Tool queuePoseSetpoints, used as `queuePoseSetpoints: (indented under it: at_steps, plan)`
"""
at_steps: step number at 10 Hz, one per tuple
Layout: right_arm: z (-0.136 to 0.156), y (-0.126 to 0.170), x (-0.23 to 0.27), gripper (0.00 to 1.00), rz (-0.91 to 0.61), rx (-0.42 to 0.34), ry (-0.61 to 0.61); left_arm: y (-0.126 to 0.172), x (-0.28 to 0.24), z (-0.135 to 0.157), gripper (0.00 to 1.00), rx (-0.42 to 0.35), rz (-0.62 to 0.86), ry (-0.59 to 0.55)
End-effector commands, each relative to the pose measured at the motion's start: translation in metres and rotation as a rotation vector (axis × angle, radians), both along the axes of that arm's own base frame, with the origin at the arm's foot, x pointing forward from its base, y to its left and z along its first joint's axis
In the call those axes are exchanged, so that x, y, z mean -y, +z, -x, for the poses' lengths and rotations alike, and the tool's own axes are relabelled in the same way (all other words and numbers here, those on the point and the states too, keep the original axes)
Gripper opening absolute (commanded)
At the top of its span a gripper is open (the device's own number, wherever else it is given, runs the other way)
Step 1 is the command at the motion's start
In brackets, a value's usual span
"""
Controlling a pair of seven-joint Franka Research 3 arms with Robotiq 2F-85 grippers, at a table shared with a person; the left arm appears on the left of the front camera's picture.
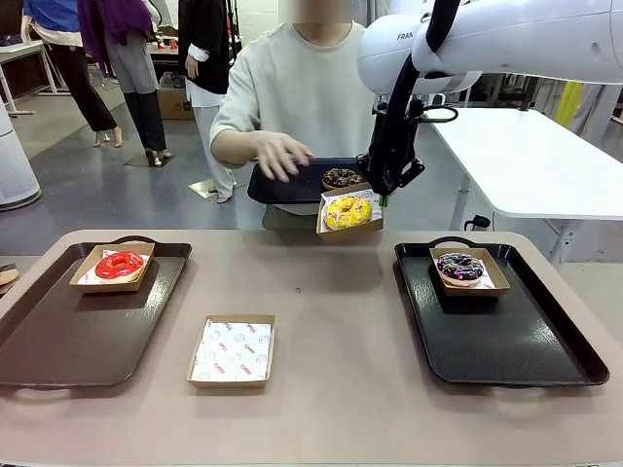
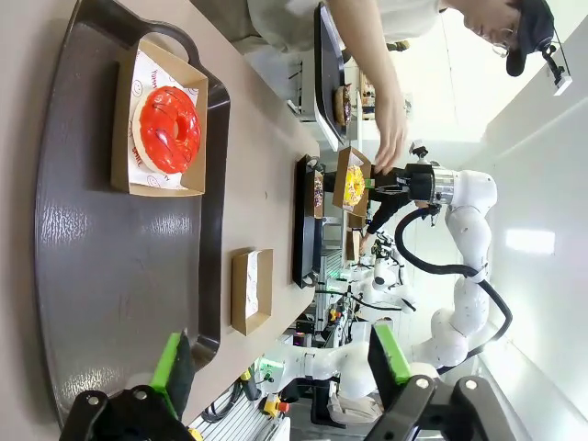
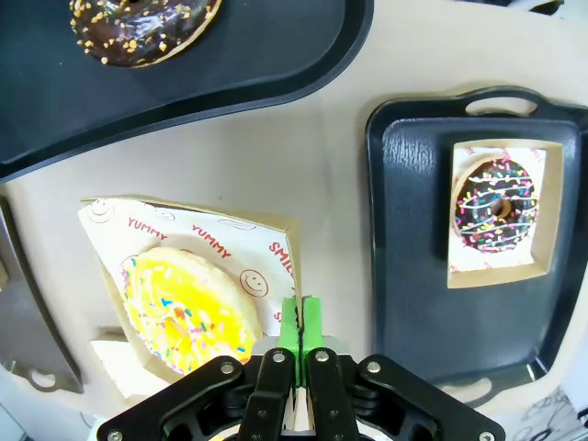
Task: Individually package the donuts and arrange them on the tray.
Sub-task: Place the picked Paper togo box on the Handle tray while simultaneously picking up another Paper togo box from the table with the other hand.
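Right pincer point(image 3: 299, 323) pinched tight on box point(image 3: 230, 230) rim, yellow donut point(image 3: 188, 312) inside

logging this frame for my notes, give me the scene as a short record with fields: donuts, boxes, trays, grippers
yellow donut: in a tilted box, lifted over the table's far side
right gripper: shut on the tilted box's edge
left gripper: open, over the left tray
red donut: boxed, on the left tray
dark sprinkled donut: boxed, on the right tray
chocolate donut: unboxed, on the person's tray
empty box: paper-lined, on the table between the trays
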State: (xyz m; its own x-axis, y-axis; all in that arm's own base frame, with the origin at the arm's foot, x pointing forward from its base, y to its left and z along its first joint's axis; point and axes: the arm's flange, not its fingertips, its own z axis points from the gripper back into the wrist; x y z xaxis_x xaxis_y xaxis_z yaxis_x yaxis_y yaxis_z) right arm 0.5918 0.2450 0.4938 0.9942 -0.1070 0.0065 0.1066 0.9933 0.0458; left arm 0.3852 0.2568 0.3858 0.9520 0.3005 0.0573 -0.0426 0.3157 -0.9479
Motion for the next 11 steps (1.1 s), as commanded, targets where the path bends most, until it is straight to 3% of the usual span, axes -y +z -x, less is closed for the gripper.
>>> queuePoseSetpoints:
  at_steps: [1, 10, 11]
  plan:
    - [0.006, -0.002, 0.004, 0.00, -0.002, -0.004, -0.003, 0.003, -0.002, 0.000, 1.00, -0.007, 0.004, -0.005]
    - [0.000, 0.000, 0.000, 0.01, 0.000, 0.000, 0.000, 0.000, 0.000, 0.000, 1.00, 0.000, 0.000, 0.000]
    - [0.017, 0.001, 0.018, 0.01, 0.004, 0.011, 0.112, 0.012, 0.003, 0.005, 1.00, 0.020, -0.040, -0.027]
